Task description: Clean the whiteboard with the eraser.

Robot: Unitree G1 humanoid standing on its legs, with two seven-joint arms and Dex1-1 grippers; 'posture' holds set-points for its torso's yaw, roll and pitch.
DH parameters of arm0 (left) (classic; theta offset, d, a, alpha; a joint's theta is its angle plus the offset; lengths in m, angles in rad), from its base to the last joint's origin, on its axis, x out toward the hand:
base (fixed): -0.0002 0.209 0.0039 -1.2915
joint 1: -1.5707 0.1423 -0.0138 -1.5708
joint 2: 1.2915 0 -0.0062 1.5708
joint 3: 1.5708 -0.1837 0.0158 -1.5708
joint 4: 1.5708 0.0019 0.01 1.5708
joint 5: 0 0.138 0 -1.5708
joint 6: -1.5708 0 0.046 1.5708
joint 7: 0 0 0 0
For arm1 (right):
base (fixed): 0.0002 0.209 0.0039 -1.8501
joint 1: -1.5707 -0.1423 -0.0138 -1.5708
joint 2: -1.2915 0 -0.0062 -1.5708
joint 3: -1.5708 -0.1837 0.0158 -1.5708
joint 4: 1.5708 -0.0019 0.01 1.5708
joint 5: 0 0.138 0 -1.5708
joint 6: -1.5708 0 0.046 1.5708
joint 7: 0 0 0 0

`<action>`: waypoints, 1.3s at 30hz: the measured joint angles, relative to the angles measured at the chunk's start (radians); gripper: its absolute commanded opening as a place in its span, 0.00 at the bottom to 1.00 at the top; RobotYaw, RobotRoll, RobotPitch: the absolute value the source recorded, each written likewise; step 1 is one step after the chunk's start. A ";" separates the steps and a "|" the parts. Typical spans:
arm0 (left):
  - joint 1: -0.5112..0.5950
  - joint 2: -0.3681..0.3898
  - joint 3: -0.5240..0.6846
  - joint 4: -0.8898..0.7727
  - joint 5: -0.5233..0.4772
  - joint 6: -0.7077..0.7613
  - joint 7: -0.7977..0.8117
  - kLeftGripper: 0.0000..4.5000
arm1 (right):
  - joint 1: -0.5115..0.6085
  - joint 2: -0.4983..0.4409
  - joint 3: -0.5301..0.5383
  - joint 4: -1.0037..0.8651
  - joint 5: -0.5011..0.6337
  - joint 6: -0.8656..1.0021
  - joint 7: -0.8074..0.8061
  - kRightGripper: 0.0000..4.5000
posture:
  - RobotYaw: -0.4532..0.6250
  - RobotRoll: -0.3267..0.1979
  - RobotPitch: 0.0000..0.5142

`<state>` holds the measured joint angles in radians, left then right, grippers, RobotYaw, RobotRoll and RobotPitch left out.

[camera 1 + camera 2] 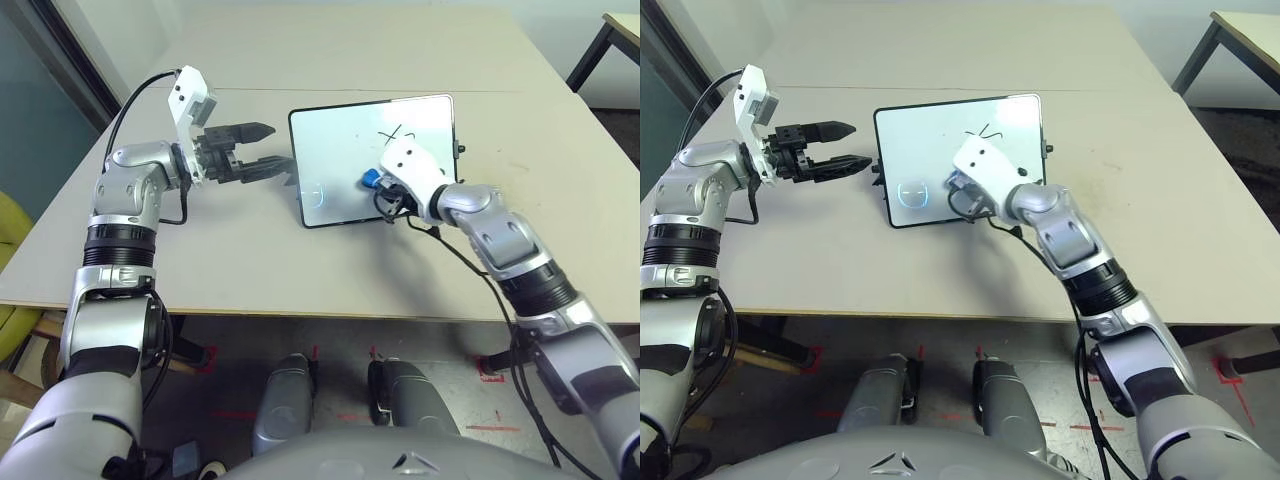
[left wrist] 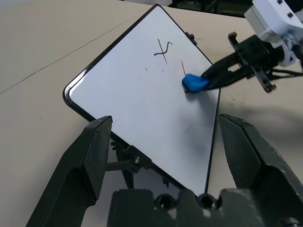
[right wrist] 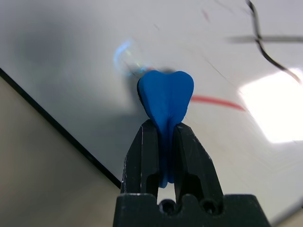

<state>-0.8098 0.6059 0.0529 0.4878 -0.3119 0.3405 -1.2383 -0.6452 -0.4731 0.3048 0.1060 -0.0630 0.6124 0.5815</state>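
Eraser (image 3: pixel 166 97) is pinched tight between the right gripper's (image 2: pixel 208 79) fingers and pressed onto the whiteboard (image 1: pixel 340 150), beside a short red stroke (image 3: pixel 218 102). The board is propped on a stand near the table's (image 1: pixel 300 280) middle, a black scribble (image 2: pixel 162 49) toward its far edge. Left gripper (image 1: pixel 272 150) is held just off the board's left edge, fingers spread.

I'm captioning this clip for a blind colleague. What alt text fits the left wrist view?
A blue eraser, pinched in the right gripper, presses on a whiteboard beside a red stroke, below a black scribble. The left gripper stands open in the foreground at the board's near edge.
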 measured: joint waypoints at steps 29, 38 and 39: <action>-0.004 0.001 -0.001 0.006 0.000 -0.010 0.000 1.00 | -0.003 0.030 -0.008 0.029 -0.036 -0.044 0.006 0.04 | 0.59 0.62 0.17; -0.005 0.001 -0.001 0.006 0.000 -0.010 0.000 1.00 | 0.007 0.058 0.035 0.001 -0.060 -0.036 0.038 0.04 | 0.59 0.62 0.17; -0.005 0.001 -0.001 0.006 0.000 -0.010 0.000 1.00 | 0.007 0.059 0.035 0.001 -0.061 -0.036 0.040 0.04 | 0.59 0.62 0.17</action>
<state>-0.8151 0.6064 0.0522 0.4943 -0.3118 0.3308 -1.2384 -0.6385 -0.4139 0.3397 0.1071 -0.1238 0.5767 0.6219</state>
